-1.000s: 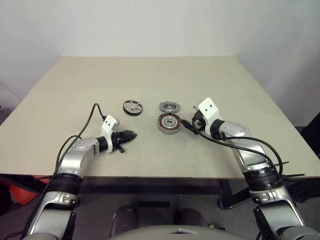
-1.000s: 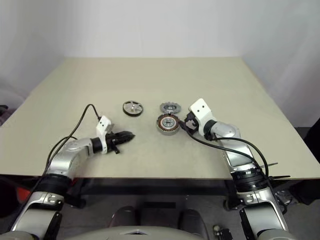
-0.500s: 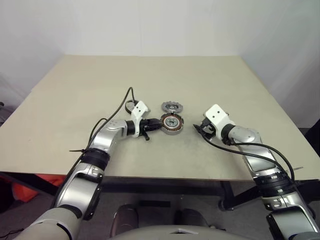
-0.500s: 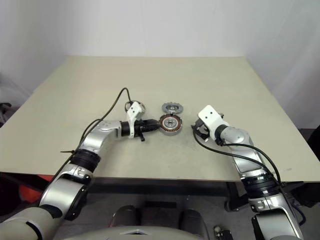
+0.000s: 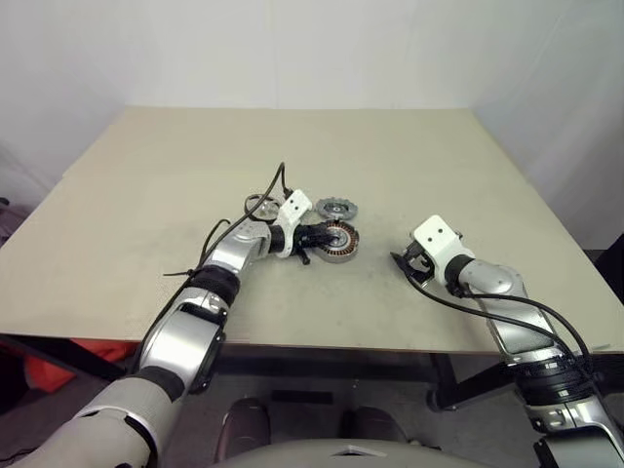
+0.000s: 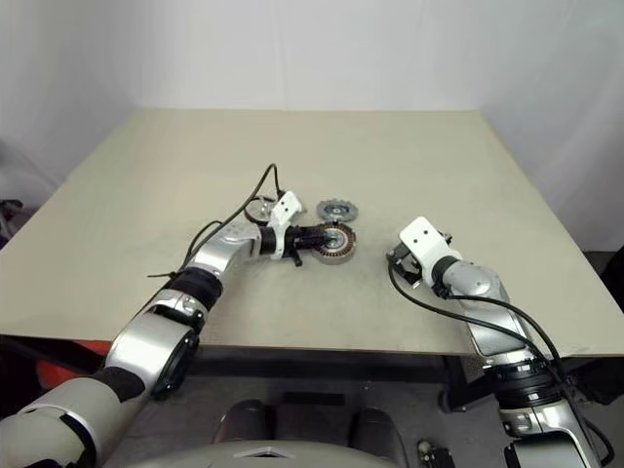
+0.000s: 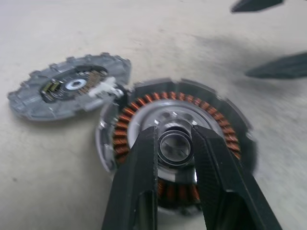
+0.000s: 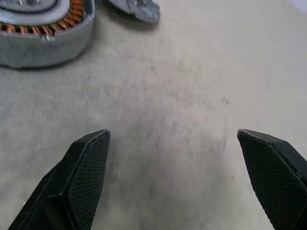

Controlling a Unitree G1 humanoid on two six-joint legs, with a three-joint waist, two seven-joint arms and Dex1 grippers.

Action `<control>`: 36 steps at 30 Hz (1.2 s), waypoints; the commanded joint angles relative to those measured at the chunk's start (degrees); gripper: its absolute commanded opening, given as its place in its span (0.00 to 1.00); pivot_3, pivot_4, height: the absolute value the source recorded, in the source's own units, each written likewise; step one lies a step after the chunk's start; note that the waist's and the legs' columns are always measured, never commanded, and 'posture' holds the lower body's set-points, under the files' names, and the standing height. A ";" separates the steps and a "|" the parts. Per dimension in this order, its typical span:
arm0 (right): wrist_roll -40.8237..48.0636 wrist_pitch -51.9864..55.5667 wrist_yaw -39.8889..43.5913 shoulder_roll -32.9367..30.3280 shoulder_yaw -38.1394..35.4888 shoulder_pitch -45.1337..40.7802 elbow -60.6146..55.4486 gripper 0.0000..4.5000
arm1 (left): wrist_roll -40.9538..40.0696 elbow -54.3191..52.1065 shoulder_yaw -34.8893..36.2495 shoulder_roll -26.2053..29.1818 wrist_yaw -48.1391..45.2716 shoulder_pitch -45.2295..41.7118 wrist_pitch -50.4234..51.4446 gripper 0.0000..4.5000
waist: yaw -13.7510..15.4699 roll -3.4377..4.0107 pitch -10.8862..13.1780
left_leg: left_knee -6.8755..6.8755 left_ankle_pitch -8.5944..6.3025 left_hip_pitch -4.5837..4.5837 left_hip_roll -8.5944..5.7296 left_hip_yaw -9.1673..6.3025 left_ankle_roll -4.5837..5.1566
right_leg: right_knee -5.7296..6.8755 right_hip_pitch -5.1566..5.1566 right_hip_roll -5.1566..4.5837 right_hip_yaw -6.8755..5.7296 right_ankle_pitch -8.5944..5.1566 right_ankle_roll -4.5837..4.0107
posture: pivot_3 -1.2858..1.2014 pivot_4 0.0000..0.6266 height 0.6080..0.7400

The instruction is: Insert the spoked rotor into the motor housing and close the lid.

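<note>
Right wrist view: your right gripper (image 8: pixel 175 177) hangs w/ jaws spread wide, nothing between them but bare tan table (image 8: pixel 192 96). Both black fingers (image 8: pixel 81 167) show textured inner pads, tips just above the surface; can't tell if they touch it. Ahead & well apart from the fingertips: motor housing (image 8: pixel 43 36), grey wall, copper windings visible along its rim, cut off by frame edge. Just beside it, grey lid (image 8: pixel 136 8), partly out of frame.
</note>
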 commanded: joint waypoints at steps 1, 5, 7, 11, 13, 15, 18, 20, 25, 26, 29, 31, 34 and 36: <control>-0.32 -0.04 -0.80 -0.07 -1.44 -0.59 -2.47 0.97 | 0.63 2.31 1.38 -0.87 0.76 -2.75 -2.32 0.15 | 0.06 0.00 0.00 | 0.00 0.00 -0.01 0.00 -0.01 0.00 | 0.00 0.00 0.00 -0.01 0.00 0.00 | 0.52 0.00 1.00; -0.22 0.17 -1.06 0.26 -1.22 -0.56 -2.74 0.97 | 1.46 4.23 1.29 -1.62 0.53 -3.21 -3.29 0.15 | 0.07 -0.01 0.00 | 0.00 -0.02 -0.03 0.00 -0.02 0.04 | -0.01 0.00 -0.01 -0.01 0.00 -0.01 | 0.52 0.00 1.00; -0.25 0.16 -1.18 0.24 -1.16 -0.48 -2.75 0.97 | 1.76 4.38 1.20 -1.69 -0.11 -3.16 -3.47 0.15 | 0.11 -0.01 0.00 | 0.00 -0.02 -0.04 0.00 -0.03 0.04 | -0.01 0.00 -0.02 -0.02 0.00 -0.01 | 0.52 0.00 1.00; -0.18 0.22 -1.16 0.17 -1.32 -0.39 -2.81 0.97 | 2.12 4.96 1.38 -1.69 -0.48 -3.23 -3.65 0.15 | 0.11 -0.01 0.00 | 0.01 -0.02 -0.03 -0.03 -0.03 0.04 | -0.01 0.01 -0.05 -0.03 0.00 -0.01 | 0.52 0.00 1.00; -0.16 0.13 -1.17 0.19 -1.30 0.04 -2.99 0.97 | 2.28 5.13 1.52 -1.85 -0.47 -3.28 -3.57 0.15 | 0.12 -0.01 0.00 | 0.01 -0.02 -0.03 -0.03 -0.03 0.04 | 0.00 0.01 -0.07 -0.03 0.00 -0.01 | 0.52 0.00 1.00; -0.22 0.10 -1.27 0.34 -1.14 0.28 -3.03 0.97 | 2.39 5.28 1.75 -2.08 -0.35 -3.42 -3.44 0.15 | 0.15 -0.01 0.00 | 0.01 -0.02 -0.04 -0.04 -0.03 0.04 | -0.01 0.01 -0.08 -0.04 0.00 -0.01 | 0.52 0.00 1.00; -0.23 0.15 -1.29 0.54 -0.97 0.22 -3.04 0.97 | 2.60 5.60 2.04 -2.40 -0.14 -3.76 -3.42 0.15 | 0.15 -0.01 0.00 | 0.01 -0.03 -0.04 -0.05 -0.03 0.05 | -0.01 0.01 -0.09 -0.04 0.00 -0.01 | 0.52 0.00 1.00; -0.26 0.17 -1.22 0.61 -0.85 0.17 -3.06 0.97 | 2.74 6.07 2.32 -2.59 0.05 -4.21 -3.46 0.15 | 0.20 -0.01 0.01 | 0.01 -0.03 -0.04 -0.05 -0.03 0.05 | -0.01 0.01 -0.10 -0.05 0.01 -0.01 | 0.52 0.00 1.00; -0.34 0.20 -1.18 0.78 -0.81 0.33 -3.19 0.97 | 2.85 7.03 2.76 -2.86 -0.36 -5.31 -3.55 0.15 | 0.20 -0.01 0.01 | 0.01 -0.03 -0.05 -0.07 -0.03 0.06 | -0.01 0.01 -0.12 -0.05 0.00 -0.01 | 0.52 0.00 1.00; -0.39 0.20 -1.20 0.82 -0.77 0.34 -3.20 0.97 | 2.88 7.14 2.81 -2.91 -0.56 -5.40 -3.56 0.15 | 0.20 -0.01 0.01 | 0.01 -0.03 -0.05 -0.06 -0.03 0.06 | -0.01 0.00 -0.12 -0.06 0.00 -0.01 | 0.52 0.00 1.00; -0.44 0.25 -1.26 0.99 -0.69 0.32 -3.22 0.97 | 3.16 7.02 2.65 -3.02 -1.25 -5.29 -3.60 0.15 | 0.20 -0.02 0.01 | 0.01 -0.04 -0.06 -0.06 -0.03 0.07 | -0.01 0.00 -0.12 -0.06 0.00 -0.01 | 0.52 0.00 1.00; -0.51 0.29 -1.26 1.10 -0.62 0.33 -3.27 0.97 | 3.32 6.95 2.65 -3.02 -1.45 -5.12 -3.66 0.15 | 0.20 -0.02 0.01 | 0.01 -0.04 -0.06 -0.06 -0.03 0.08 | -0.02 0.00 -0.12 -0.06 0.00 -0.01 | 0.52 0.00 1.00; -0.57 0.31 -1.24 1.22 -0.54 0.32 -3.20 0.97 | 3.45 6.79 2.64 -2.90 -2.16 -4.77 -3.55 0.15 | 0.20 -0.02 0.01 | 0.01 -0.04 -0.06 -0.07 -0.03 0.08 | -0.02 0.01 -0.13 -0.06 0.00 -0.01 | 0.52 0.00 1.00; -0.63 0.29 -1.18 1.25 -0.49 0.35 -3.20 0.97 | 3.67 6.77 2.60 -2.74 -2.36 -4.54 -3.52 0.15 | 0.20 -0.02 0.01 | 0.01 -0.04 -0.06 -0.07 -0.03 0.08 | -0.02 0.01 -0.13 -0.07 0.00 -0.01 | 0.52 0.00 1.00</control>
